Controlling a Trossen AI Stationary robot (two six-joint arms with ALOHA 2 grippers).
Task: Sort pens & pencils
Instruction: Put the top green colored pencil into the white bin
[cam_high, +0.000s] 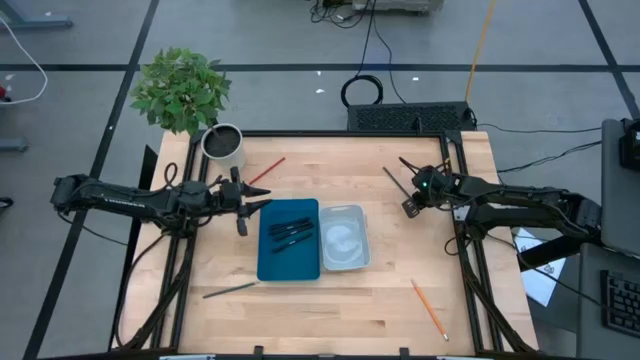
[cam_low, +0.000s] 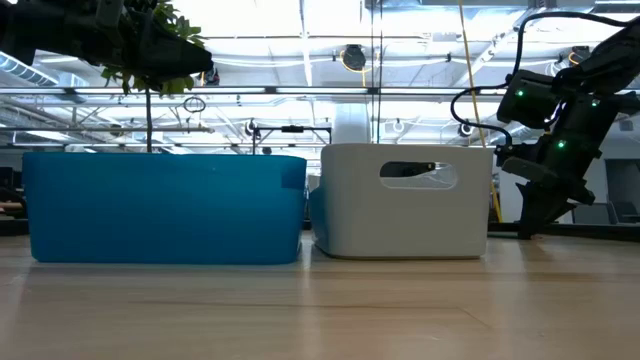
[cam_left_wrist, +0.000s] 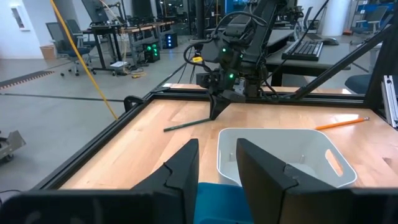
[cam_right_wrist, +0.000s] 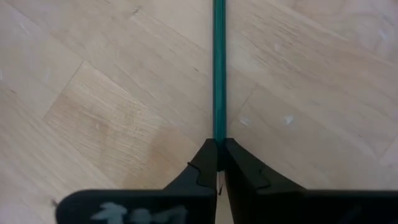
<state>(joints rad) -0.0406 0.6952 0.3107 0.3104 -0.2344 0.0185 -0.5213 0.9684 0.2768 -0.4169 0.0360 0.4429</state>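
My right gripper (cam_high: 410, 205) is shut on a dark green pencil (cam_high: 395, 182) at the table's right middle; it also shows in the low view (cam_low: 527, 228). My left gripper (cam_high: 243, 210) is open and empty, above the left edge of the blue tray (cam_high: 288, 262), which holds several black pens (cam_high: 290, 232). Beside it stands the white tray (cam_high: 343, 240). A red pencil (cam_high: 268, 170), a grey-green pencil (cam_high: 230, 290) and an orange pencil (cam_high: 430, 308) lie flat on the table. My right gripper pinches the dark green pencil near its near-right end (cam_right_wrist: 219, 134) between its two fingertips. The fingers come from above, pointing down. The pencil runs away from them low over the wood toward the far left (cam_left_wrist: 186, 124); whether it is lifted, I cannot tell.
A potted plant (cam_high: 180, 90) stands at the far left corner. A black frame (cam_high: 455, 150) borders the table. Bare wood lies in front of the trays and at the right of the white tray.
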